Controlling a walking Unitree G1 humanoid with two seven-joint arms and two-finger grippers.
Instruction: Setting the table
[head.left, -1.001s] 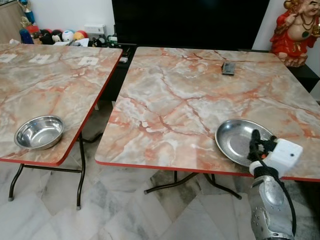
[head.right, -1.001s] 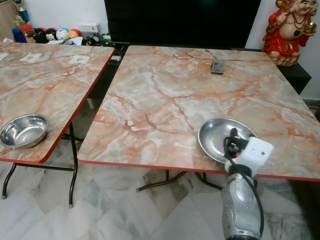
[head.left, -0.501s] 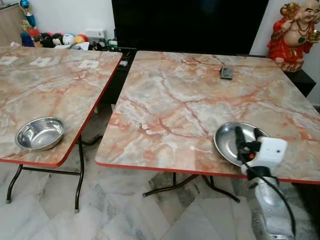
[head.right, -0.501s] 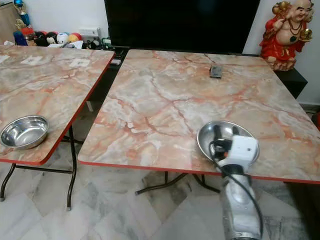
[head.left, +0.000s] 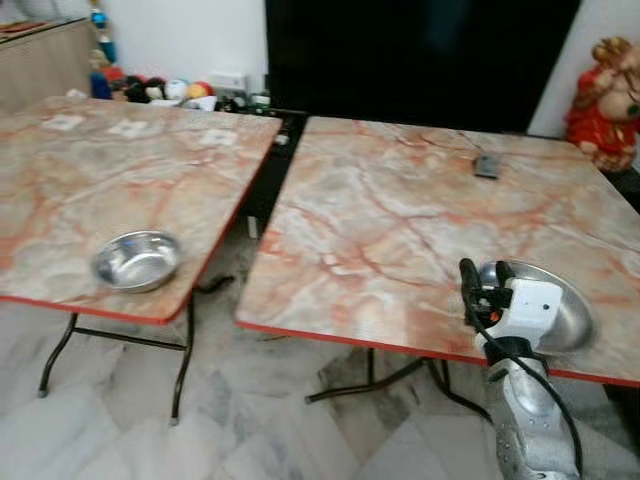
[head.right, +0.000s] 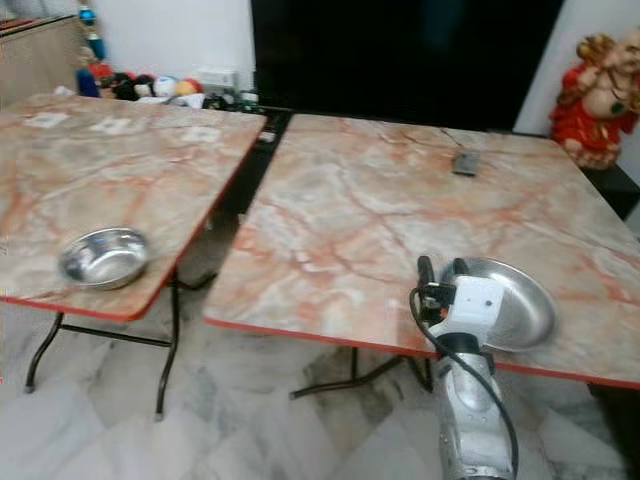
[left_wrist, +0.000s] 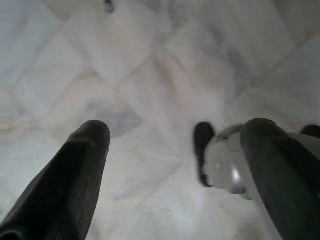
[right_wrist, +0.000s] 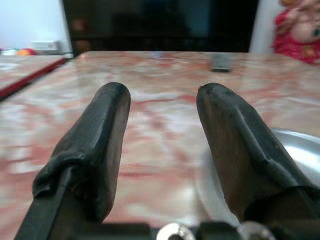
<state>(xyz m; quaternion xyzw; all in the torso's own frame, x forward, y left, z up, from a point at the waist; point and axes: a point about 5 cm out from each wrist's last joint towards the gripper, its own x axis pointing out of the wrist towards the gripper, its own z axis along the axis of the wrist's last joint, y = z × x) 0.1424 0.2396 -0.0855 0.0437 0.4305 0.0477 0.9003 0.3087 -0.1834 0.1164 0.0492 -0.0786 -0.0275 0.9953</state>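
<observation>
The steel plate (head.left: 545, 305) lies near the front edge of the right-hand tabletop (head.left: 400, 220), where a diner would reach it. In the eye views our right claw (head.right: 440, 272) hovers at its rim, and a steel bowl (head.right: 103, 257) waits on the left tabletop (head.right: 90, 170). Our left claw (left_wrist: 170, 165) hangs spread over the floor (left_wrist: 150, 75), holding nothing. Our right wrist view shows parted, empty fingers (right_wrist: 100, 140).

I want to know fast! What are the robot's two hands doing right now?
Left gripper: open, holding nothing, pointing at the floor.
Right gripper: open, holding nothing, by the near edge of the metal plate.
</observation>
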